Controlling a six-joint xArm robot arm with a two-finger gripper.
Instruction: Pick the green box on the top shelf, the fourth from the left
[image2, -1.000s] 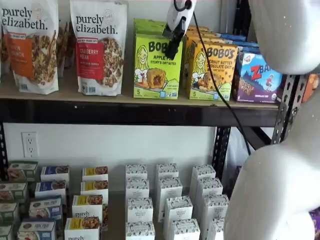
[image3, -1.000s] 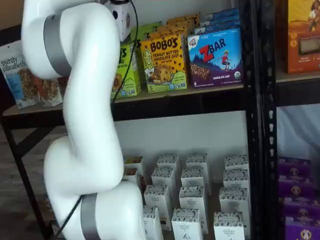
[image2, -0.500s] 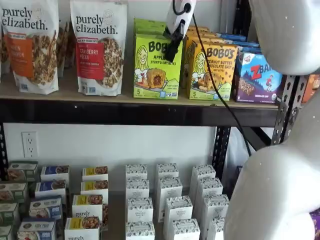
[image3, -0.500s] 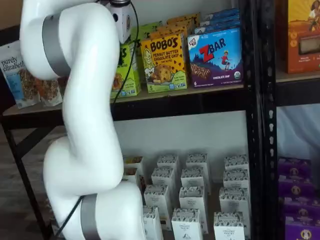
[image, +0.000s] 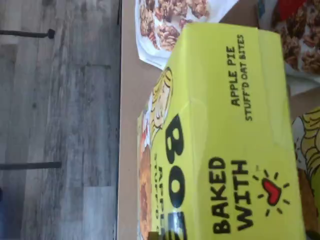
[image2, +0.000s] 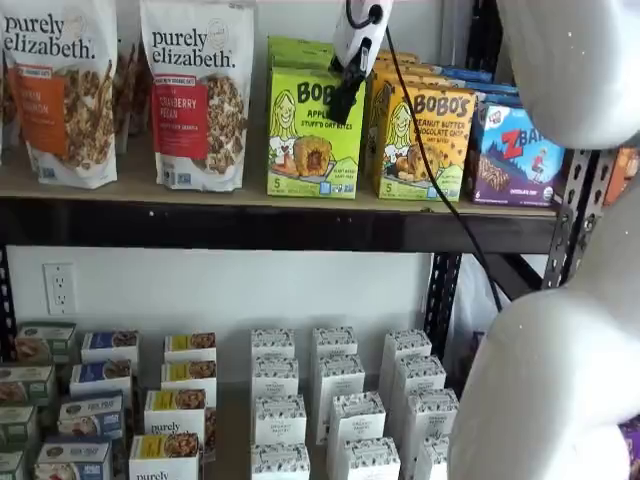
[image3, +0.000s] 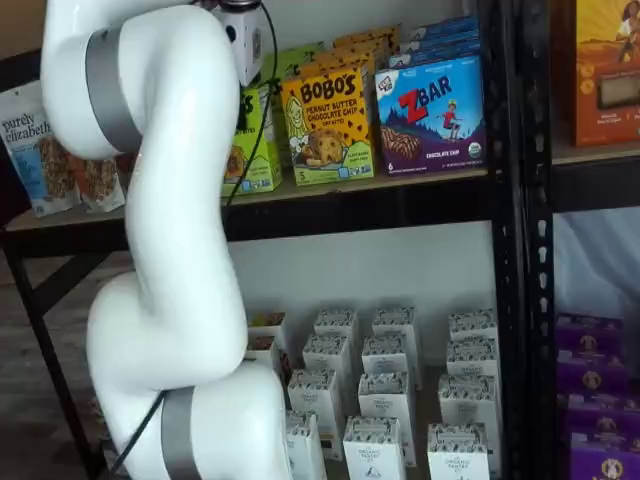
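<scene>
- A pale wall (image2: 220, 290) runs behind the shelving, with a white power outlet (image2: 59, 288) set low in it.
- Dark perforated steel uprights (image3: 520, 200) carry the boards in both shelf views.
- A slanted black brace (image3: 50, 290) crosses under the board.
- The floor (image: 55, 120) is grey wood-look planking in the wrist view.
- Light is even and soft, without hard shadows.

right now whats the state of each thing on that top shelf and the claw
lime-green Bobo's apple pie carton: upright at the shelf's front edge, not lifted
white claw with black fingers: at the carton's top right corner, grip unclear
yellow-orange Bobo's peanut butter carton: upright, untouched
blue Zbar box: upright
Purely Elizabeth granola pouch: standing
</scene>
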